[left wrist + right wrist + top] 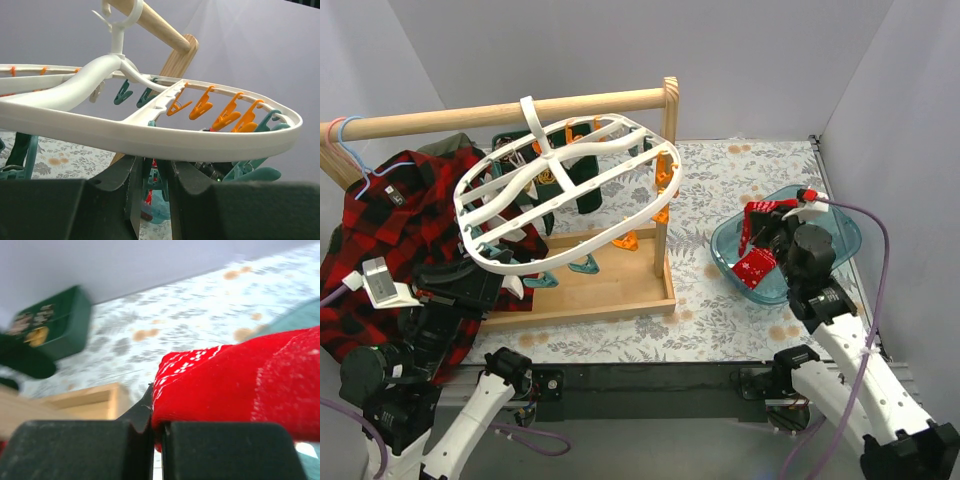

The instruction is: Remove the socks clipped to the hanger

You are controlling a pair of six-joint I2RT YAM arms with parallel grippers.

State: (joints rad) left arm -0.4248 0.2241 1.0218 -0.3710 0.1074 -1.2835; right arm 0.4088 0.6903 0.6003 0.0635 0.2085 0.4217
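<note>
The white oval hanger hangs by its hook from the wooden rail and is tilted. Its rim crosses the left wrist view, with orange and teal clips along it. My left gripper is at the near-left rim, and its jaws are closed up under the rim with a narrow gap. Dark green socks hang clipped at the back and one shows in the right wrist view. My right gripper is shut on a red snowflake sock above the blue bin. Another red sock lies in the bin.
A red-and-black plaid shirt on a thin blue-pink hanger hangs at the left end of the wooden rail. The stand's wooden base and right post sit between the arms. Grey walls close in on both sides.
</note>
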